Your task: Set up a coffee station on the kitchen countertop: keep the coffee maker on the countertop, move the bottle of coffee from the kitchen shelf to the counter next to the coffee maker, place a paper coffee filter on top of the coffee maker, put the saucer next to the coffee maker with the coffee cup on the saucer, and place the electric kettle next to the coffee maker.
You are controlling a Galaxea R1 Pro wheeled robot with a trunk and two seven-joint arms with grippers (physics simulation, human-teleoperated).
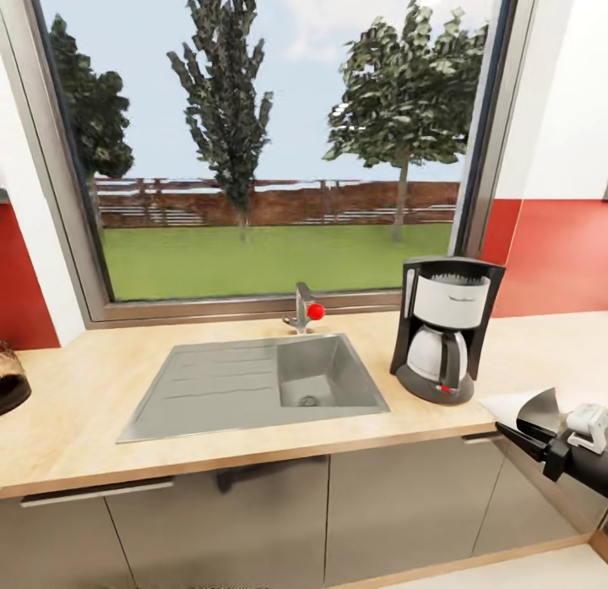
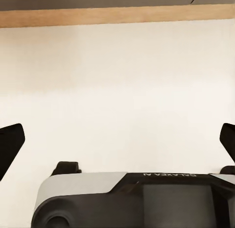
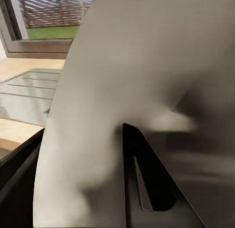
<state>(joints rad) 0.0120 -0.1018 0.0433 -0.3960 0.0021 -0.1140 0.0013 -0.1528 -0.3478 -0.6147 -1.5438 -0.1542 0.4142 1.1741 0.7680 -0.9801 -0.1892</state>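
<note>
The black and white coffee maker [image 1: 443,327] stands upright on the wooden countertop [image 1: 84,386], right of the sink. My right gripper [image 1: 530,435] is at the counter's front edge, below and right of the coffee maker, shut on a pale paper coffee filter [image 1: 536,410]. In the right wrist view the filter [image 3: 122,66] spreads close before the camera, with a black finger [image 3: 147,179] against it. My left gripper [image 2: 117,139] is open, its fingertips [image 2: 10,142] far apart over a pale floor.
A steel sink [image 1: 253,382] with a drainboard and a red-knobbed faucet [image 1: 304,306] sits mid-counter under a big window. A dark rounded object [image 1: 7,378] shows at the counter's left edge. Grey cabinet fronts [image 1: 380,504] run below. The sink's drainboard [image 3: 29,90] appears beyond the filter.
</note>
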